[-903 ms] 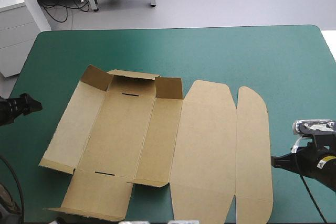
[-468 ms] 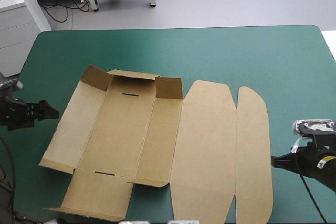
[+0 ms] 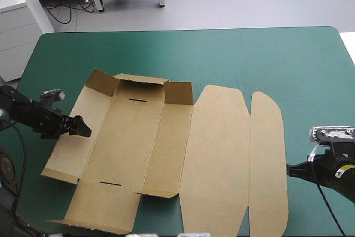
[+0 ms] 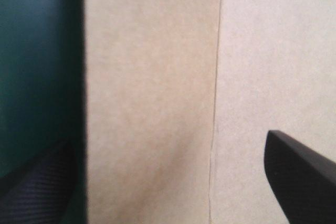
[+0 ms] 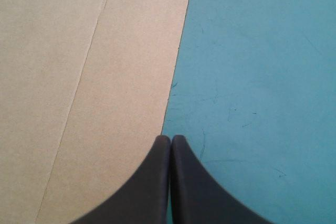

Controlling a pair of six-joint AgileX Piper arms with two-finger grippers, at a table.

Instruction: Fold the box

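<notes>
Underneath everything, the teal-green cover point(image 3: 266, 54) is spreading wide, and the brown box point(image 3: 216, 154) is lying opened out on it as a cut sheet. The sheet is lying mostly flat, with the short flaps point(image 3: 138, 79) at the box's far end standing up. The left gripper point(image 3: 83, 130) is hanging over the box's leftmost panel point(image 3: 72, 154), its black fingers point(image 4: 299, 177) standing well apart with nothing between them. The right gripper point(image 3: 288, 170) is sitting just beside the box's right edge, its fingers pressing together into one pointed arch and gripping nothing.
</notes>
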